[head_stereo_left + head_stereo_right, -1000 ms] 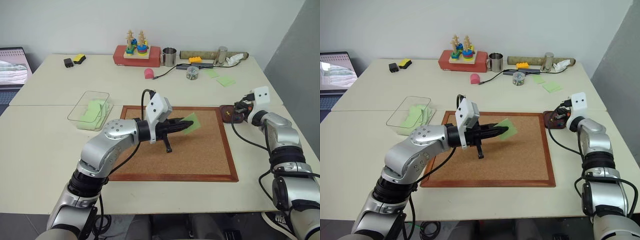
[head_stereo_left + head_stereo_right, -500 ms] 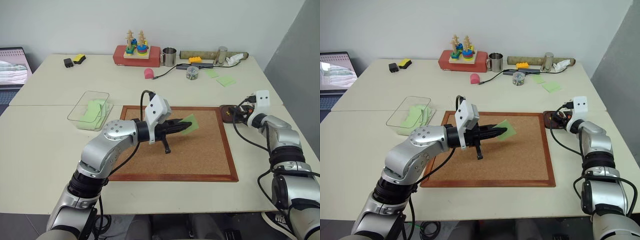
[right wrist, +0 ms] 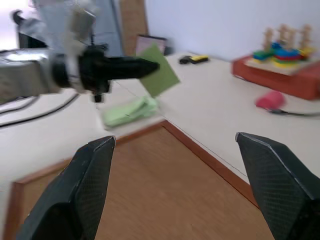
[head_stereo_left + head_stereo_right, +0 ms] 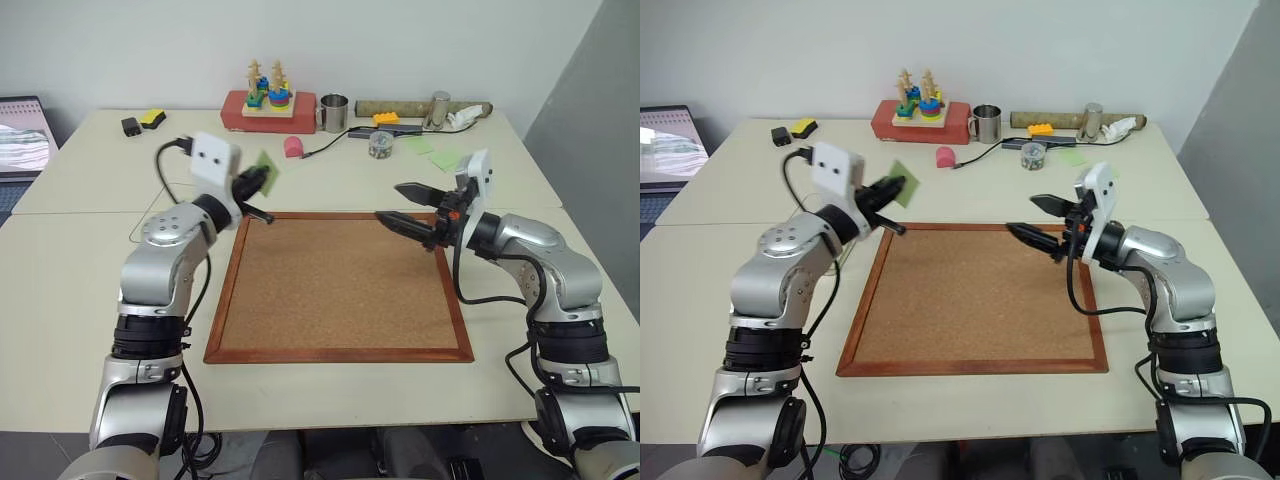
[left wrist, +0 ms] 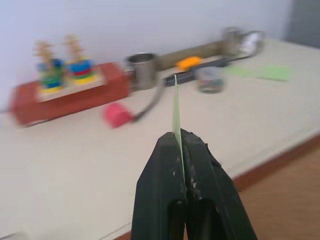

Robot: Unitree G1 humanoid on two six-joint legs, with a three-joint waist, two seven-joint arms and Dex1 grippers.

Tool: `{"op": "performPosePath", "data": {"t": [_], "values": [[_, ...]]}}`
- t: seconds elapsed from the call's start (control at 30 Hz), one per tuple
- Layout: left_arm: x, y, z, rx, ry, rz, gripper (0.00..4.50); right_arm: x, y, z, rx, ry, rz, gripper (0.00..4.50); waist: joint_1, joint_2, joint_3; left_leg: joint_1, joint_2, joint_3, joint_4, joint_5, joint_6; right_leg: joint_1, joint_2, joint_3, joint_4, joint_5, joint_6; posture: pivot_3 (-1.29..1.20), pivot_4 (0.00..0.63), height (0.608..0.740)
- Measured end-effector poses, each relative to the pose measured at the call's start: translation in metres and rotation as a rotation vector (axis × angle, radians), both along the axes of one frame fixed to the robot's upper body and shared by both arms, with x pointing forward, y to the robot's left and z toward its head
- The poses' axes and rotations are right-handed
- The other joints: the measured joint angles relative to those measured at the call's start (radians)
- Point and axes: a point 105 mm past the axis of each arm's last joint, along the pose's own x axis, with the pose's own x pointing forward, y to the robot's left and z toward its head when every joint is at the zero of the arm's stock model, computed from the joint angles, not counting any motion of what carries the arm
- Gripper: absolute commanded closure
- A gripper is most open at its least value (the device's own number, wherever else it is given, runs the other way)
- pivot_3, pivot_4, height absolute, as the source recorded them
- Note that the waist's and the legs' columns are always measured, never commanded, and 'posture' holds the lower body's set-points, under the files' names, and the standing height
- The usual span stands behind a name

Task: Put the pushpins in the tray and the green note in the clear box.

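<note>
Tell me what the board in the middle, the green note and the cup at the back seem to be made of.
Board: looks like cork, matte speckled tan face, in a reddish-brown, seemingly wooden frame.
Green note: thin paper, matte; edge-on it is a sliver between the left tool's shut fingers.
Cup: probably steel, a shiny grey sheen with a handle.

1. Clear box (image 3: 127,111): blurred; walls indistinct, green papers inside merge into one mass.
2. Green note (image 5: 176,107): seen edge-on, lower part hidden between the left gripper (image 5: 183,142) fingers.
3. Right gripper (image 3: 175,165) fingers cut by frame edge.
</note>
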Motion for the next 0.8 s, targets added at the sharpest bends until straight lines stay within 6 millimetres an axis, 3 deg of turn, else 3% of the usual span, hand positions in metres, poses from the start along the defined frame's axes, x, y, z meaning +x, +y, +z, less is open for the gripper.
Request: {"op": "performPosePath", "data": {"t": [0.1,0.27,0.3,0.33,0.37,0.47,0.8], "values": [[-0.005,0.052,0.003,0.02,-0.036,0.262,4.5,-0.024,0.024,0.01,0.028,0.002,0.11,0.45,0.002,0.0,0.0,0.0,0.0,0.0,0.0,0.0,0.0,0.0,-0.001,-0.001,0.0,0.0,0.0,0.0,0.15,0.74],[-0.014,0.093,-0.007,-0.043,-0.02,0.455,4.5,-0.033,0.031,0.011,0.026,0.025,0.148,0.45,0.017,0.0,0.0,0.0,-0.001,0.0,0.0,0.0,0.0,0.0,-0.001,-0.002,0.0,0.0,0.0,0.0,0.15,0.74],[-0.014,0.095,-0.01,-0.056,-0.01,0.46,4.5,-0.033,0.032,0.011,0.023,0.026,0.15,0.45,0.02,0.0,0.0,0.0,-0.001,-0.001,0.0,0.0,0.0,0.0,-0.001,-0.002,0.0,0.0,0.0,0.0,0.15,0.74],[-0.015,0.096,-0.012,-0.066,-0.002,0.46,4.1,-0.033,0.032,0.01,0.018,0.027,0.152,0.44,0.022,0.0,0.0,0.0,-0.001,-0.001,0.0,0.0,0.0,0.0,-0.001,-0.002,0.0,0.0,0.0,0.0,0.15,0.74],[-0.015,0.095,-0.016,-0.093,0.004,0.454,4.08,-0.033,0.032,0.009,0.011,0.029,0.151,0.44,0.022,0.0,0.0,0.0,-0.001,-0.001,0.0,0.0,0.0,0.0,-0.001,-0.002,0.0,0.0,0.0,0.0,0.15,0.74],[-0.014,0.089,-0.022,-0.132,0.018,0.425,3.39,-0.03,0.03,0.007,0.004,0.039,0.141,0.44,0.021,-0.001,0.0,0.0,-0.001,-0.001,0.0,0.0,0.0,0.0,-0.001,-0.002,0.0,0.0,0.0,0.0,0.15,0.74],[-0.013,0.086,-0.022,-0.148,0.023,0.385,1.49,-0.023,0.025,0.007,-0.007,0.022,0.107,0.44,0.018,-0.001,0.0,0.0,0.0,-0.001,0.0,0.0,0.0,0.0,-0.001,-0.002,0.0,0.0,0.0,0.0,0.15,0.74]]}}
